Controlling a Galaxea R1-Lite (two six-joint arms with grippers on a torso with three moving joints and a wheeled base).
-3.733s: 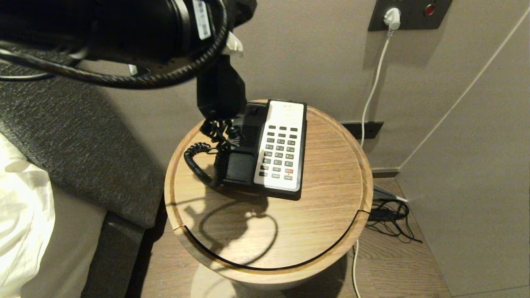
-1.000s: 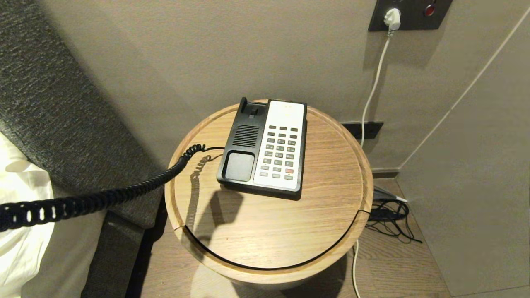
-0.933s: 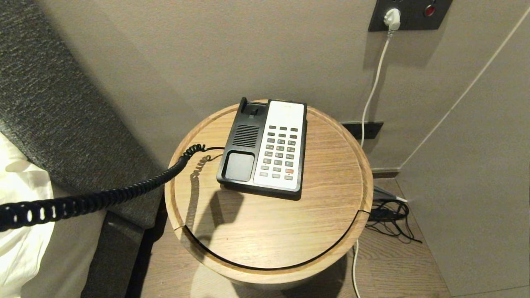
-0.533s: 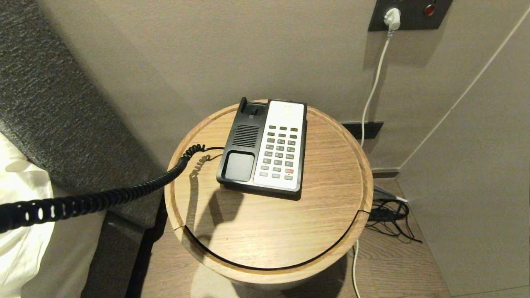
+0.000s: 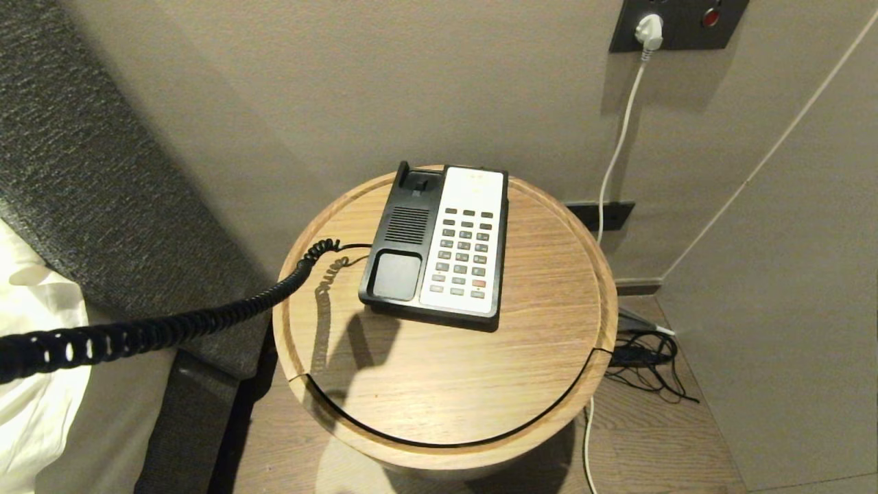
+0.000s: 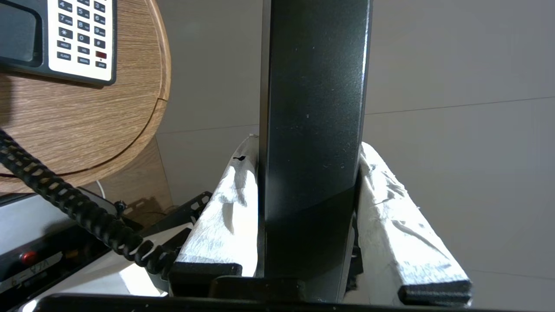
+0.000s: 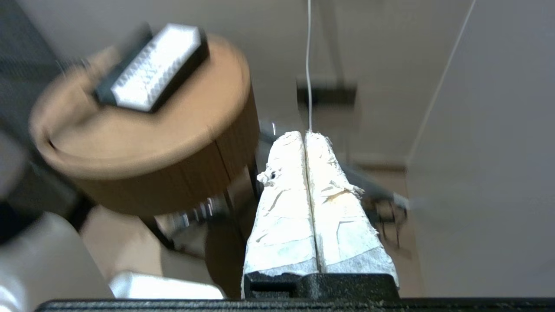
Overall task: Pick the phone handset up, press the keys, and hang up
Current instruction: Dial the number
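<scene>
The glossy black phone handset (image 6: pixel 314 108) stands lengthwise between the white-wrapped fingers of my left gripper (image 6: pixel 307 149), which is shut on it, off to the left of the table and outside the head view. Its coiled cord (image 5: pixel 171 322) stretches from the left edge of the head view to the black-and-white phone base (image 5: pixel 439 243), and shows in the left wrist view as the cord (image 6: pixel 65 203). The base's cradle is empty and the keys (image 5: pixel 465 252) are uncovered. My right gripper (image 7: pixel 306 134) is shut on nothing, raised above the table's height, right of the base (image 7: pixel 151 67).
The phone base sits on a round wooden table (image 5: pixel 549 329) against a beige wall. A grey headboard (image 5: pixel 89 185) and white bedding (image 5: pixel 34 357) lie to the left. A white cable (image 5: pixel 617 151) hangs from a wall socket, with black wires (image 5: pixel 645 357) on the floor at the right.
Since 3.7 s ago the left arm has left the head view with the handset, pulling the cord out to the left. Over the last second the cord has only swayed slightly.
</scene>
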